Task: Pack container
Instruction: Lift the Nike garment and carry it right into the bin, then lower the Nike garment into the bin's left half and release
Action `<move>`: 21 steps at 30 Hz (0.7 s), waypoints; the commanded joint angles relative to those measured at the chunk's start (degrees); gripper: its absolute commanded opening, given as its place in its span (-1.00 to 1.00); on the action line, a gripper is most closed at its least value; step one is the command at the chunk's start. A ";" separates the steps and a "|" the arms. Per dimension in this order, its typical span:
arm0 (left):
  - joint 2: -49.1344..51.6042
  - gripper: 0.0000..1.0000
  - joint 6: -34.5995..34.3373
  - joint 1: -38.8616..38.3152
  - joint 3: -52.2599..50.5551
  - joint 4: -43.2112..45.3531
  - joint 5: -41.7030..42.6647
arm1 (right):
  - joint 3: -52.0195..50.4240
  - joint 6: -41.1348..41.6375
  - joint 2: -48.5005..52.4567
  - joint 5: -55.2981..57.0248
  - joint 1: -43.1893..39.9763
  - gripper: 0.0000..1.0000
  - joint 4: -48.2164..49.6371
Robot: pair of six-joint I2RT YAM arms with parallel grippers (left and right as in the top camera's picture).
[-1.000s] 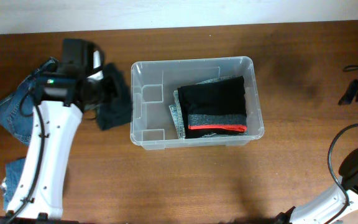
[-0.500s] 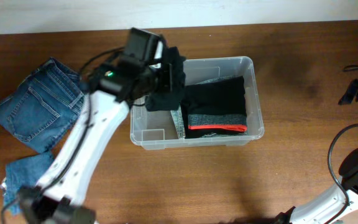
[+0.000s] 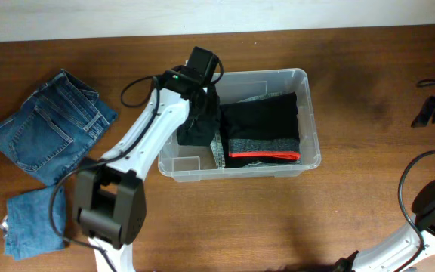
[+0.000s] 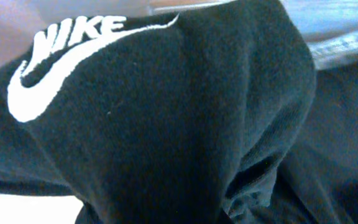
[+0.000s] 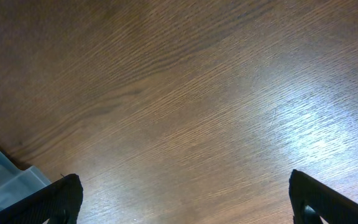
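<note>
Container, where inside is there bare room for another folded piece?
Inside the container, only the front-left corner is bare, between the front wall and the black Nike garment. The right half is filled by the folded black stack. On the table, bare wood lies right of and in front of it; jeans crowd the left.

container [image 3: 236, 74]: clear rectangular plastic tub, rounded corners, rimmed lip
state: open on top, partly filled
pose: upright, long sides parallel to the far edge
place: near the far edge of the table [image 3: 353, 211], about midway along it
</note>
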 commanded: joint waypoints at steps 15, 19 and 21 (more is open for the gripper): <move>2.03 0.39 1.90 0.04 0.90 2.19 -1.36 | 0.00 0.09 -0.33 -0.31 0.00 0.97 0.00; 1.90 0.49 1.90 0.04 1.46 2.38 -1.36 | 0.00 0.09 -0.33 -0.31 0.00 0.97 0.00; 1.81 0.48 1.90 0.02 2.54 2.08 -1.36 | 0.00 0.09 -0.33 -0.31 0.00 0.97 0.00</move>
